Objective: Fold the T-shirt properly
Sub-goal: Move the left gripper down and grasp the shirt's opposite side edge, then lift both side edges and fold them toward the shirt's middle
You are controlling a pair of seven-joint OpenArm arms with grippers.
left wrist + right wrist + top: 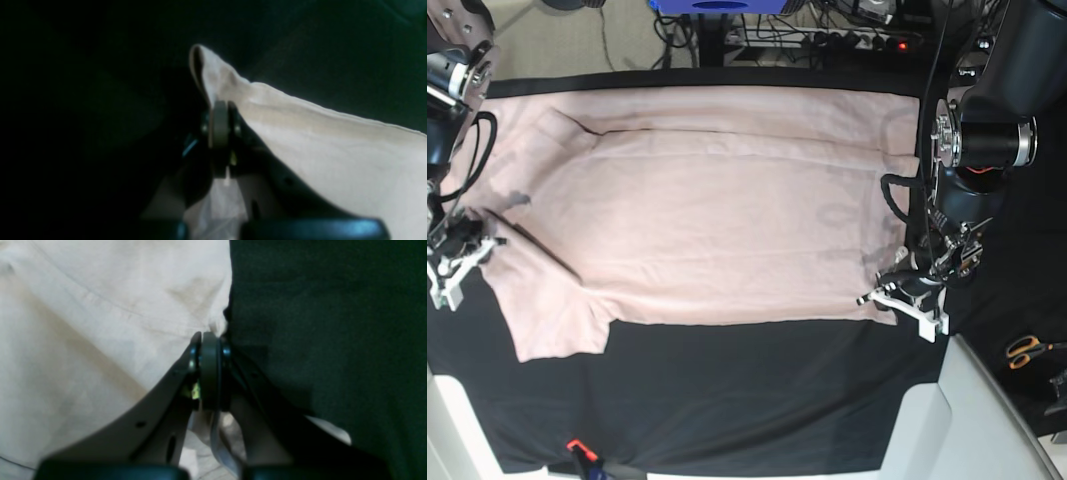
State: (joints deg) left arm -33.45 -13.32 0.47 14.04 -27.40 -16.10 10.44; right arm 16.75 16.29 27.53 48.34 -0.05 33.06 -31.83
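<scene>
While the T-shirt (707, 210), a large pale pink cotton sheet with soft creases, lies spread across the black table cloth (727, 390), both claws reach down at its opposite edges. Left gripper (222, 106): fingers pressed together, pinching a raised, peaked corner of hem. Right gripper (210, 338): likewise pressed together on the fabric edge, dark cloth just beside it. Orange-handled scissors (1027, 350) lie well apart.

no readable text, label, brand, number or sign anywhere in the three views; wrist views too blurred and dark for lettering, base view too small for any marking on the gear at the top edge.
</scene>
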